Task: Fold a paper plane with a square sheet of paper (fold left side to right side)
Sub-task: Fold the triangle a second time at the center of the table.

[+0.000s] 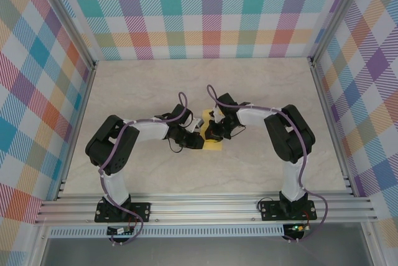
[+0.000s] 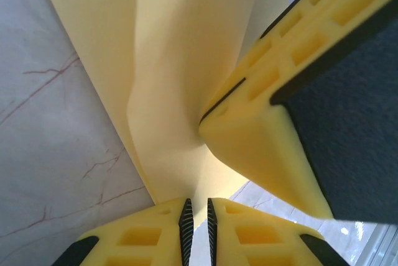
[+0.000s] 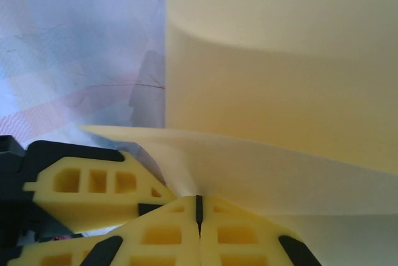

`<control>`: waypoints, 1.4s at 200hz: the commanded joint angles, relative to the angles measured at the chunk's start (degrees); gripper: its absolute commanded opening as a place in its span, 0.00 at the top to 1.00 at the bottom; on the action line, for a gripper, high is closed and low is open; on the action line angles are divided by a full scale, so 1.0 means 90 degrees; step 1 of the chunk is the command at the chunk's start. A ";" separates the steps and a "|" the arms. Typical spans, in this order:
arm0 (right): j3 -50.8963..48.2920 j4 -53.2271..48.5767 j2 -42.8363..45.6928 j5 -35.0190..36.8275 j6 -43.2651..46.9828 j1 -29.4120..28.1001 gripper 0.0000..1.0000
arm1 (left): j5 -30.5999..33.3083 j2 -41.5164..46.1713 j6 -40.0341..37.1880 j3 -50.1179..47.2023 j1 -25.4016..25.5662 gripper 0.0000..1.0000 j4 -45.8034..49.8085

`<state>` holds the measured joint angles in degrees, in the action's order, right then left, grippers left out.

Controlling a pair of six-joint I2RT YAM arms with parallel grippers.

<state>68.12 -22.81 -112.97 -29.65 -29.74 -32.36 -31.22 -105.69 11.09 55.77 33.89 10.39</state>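
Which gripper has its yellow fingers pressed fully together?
The right gripper, pinching the thin yellow paper sheet; the left gripper shows a narrow slit between its fingers.

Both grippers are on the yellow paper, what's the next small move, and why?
Probably carry the pinched edge rightward and lower it: the right gripper clamps the square sheet of paper, which arches up, uncreased.

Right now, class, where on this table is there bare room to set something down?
Free: the far strip of table below the plaid back wall; the near strip along the aluminium rail, between the arms. Crowded: the centre, where right tool pinches the yellow paper sheet.
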 commanded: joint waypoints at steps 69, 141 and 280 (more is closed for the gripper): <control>0.0436 -0.0721 -0.0441 0.0771 0.0545 -0.0018 0.96 | 0.0772 -0.0278 -0.0083 -0.0094 0.0062 0.83 0.0778; 0.0731 -0.0996 -0.0456 0.1127 0.0812 0.0248 0.95 | 0.0774 -0.0348 -0.0089 -0.0228 0.0063 0.84 0.0691; 0.1006 -0.1401 -0.0554 0.1450 0.1390 0.1160 0.94 | 0.0706 -0.0259 -0.0100 -0.0315 0.0063 0.84 0.0668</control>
<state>76.27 -33.41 -116.55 -22.11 -19.53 -24.51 -30.44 -105.69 11.09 55.79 34.11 10.68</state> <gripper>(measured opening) 0.061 0.163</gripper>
